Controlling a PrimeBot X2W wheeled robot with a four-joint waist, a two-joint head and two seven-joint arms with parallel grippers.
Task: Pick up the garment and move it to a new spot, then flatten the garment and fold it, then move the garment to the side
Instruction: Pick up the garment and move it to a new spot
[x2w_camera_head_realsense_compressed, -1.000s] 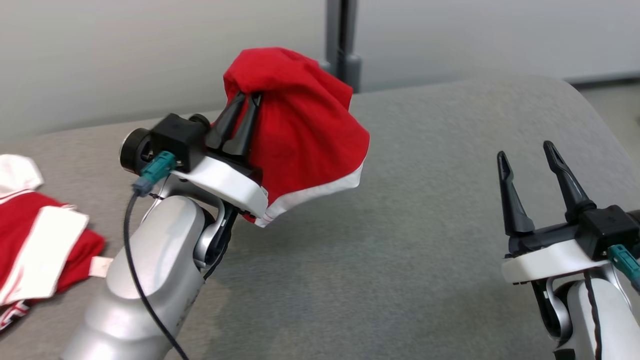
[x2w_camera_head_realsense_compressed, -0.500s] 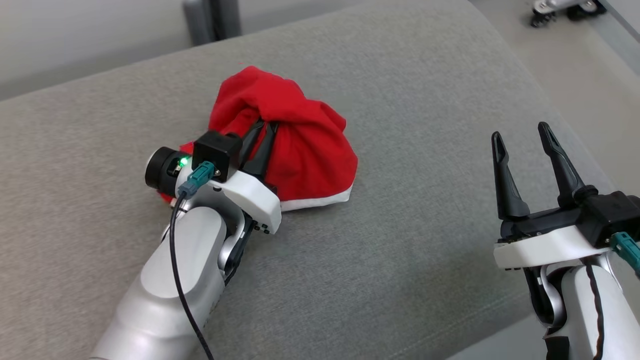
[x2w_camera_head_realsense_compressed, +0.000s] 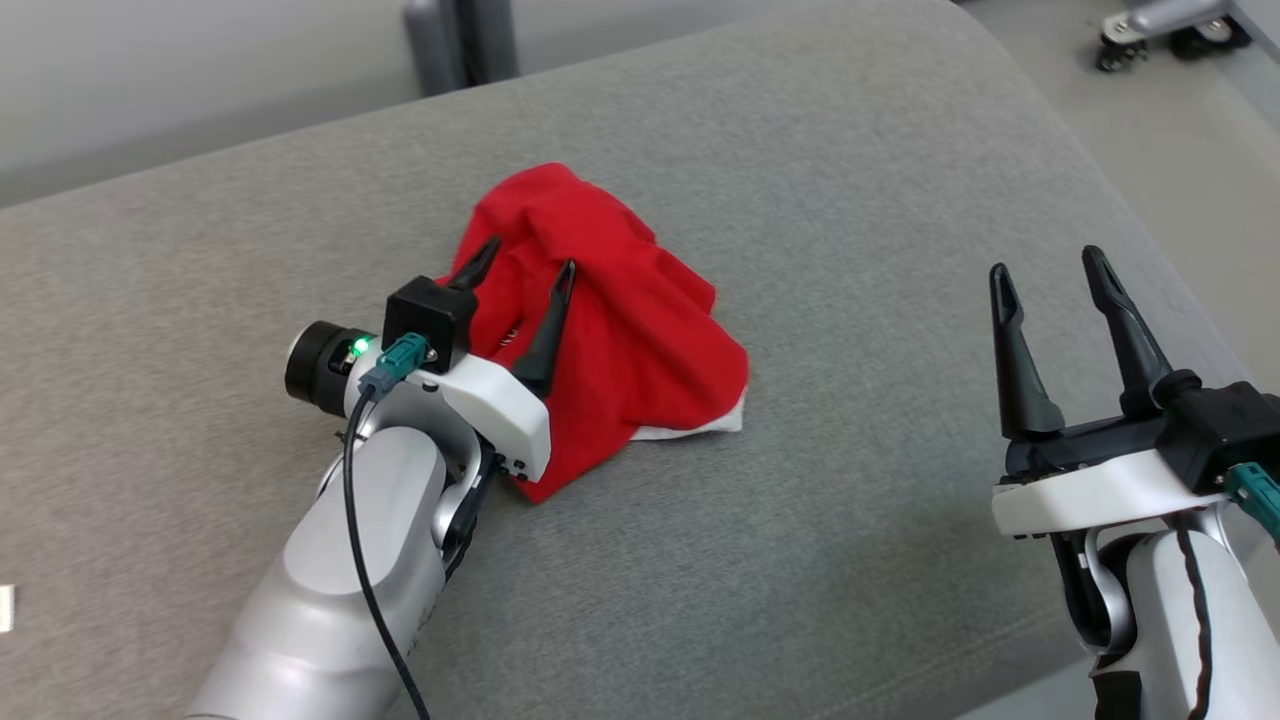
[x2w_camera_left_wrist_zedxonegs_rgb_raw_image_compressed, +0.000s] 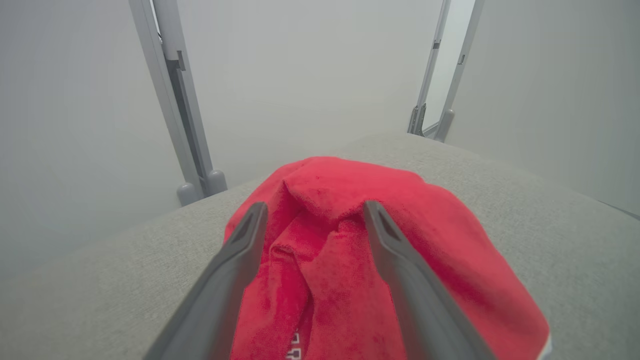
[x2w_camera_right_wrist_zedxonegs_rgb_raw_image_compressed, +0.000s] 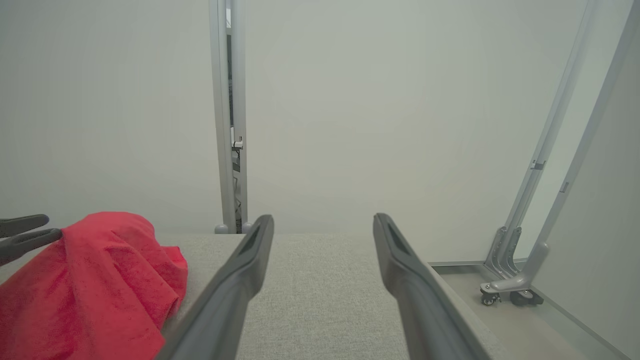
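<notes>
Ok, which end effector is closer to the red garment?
Left. The left end effector is open, right over the red garment. The right end effector is off to the garment's right, open and apart from it.

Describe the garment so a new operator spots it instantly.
On the broad grey cushion, find the left gripper, standing open. The garment is the crumpled heap beneath it, bright red with a white edge against plain grey.
</notes>
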